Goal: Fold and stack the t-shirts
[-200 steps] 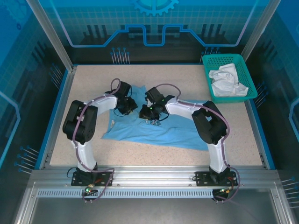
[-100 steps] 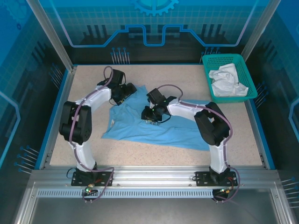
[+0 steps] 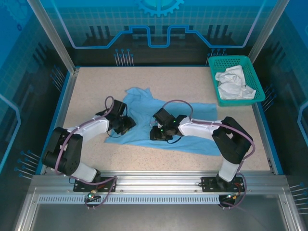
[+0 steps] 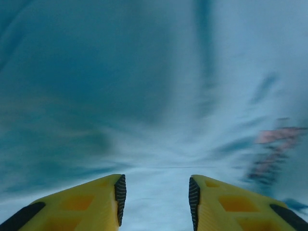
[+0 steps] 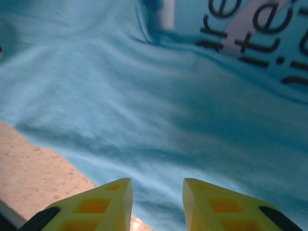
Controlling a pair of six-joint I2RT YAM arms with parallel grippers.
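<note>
The light blue t-shirt (image 3: 190, 130) lies spread and rumpled in the middle of the table, one sleeve bunched toward the back (image 3: 137, 94). My left gripper (image 3: 126, 126) hovers low over its left part, jaws open, blue cloth (image 4: 159, 120) blurred beneath and the reddish print (image 4: 276, 144) at right. My right gripper (image 3: 156, 132) sits over the shirt's middle near its front hem, jaws open, nothing between them; dark lettering (image 5: 255, 29) shows ahead. A white t-shirt (image 3: 233, 83) lies crumpled in the basket.
The teal mesh basket (image 3: 234, 61) stands at the back right corner. Speckled beige tabletop (image 3: 91, 86) surrounds the shirt, bordered by a blue rim and a metal rail at the near edge. Bare table (image 5: 33, 168) shows left of my right fingers.
My left arm swung from the back left down toward the near left of the shirt. The right gripper moved nearer the front hem. The shirt's back sleeve now lies uncovered.
</note>
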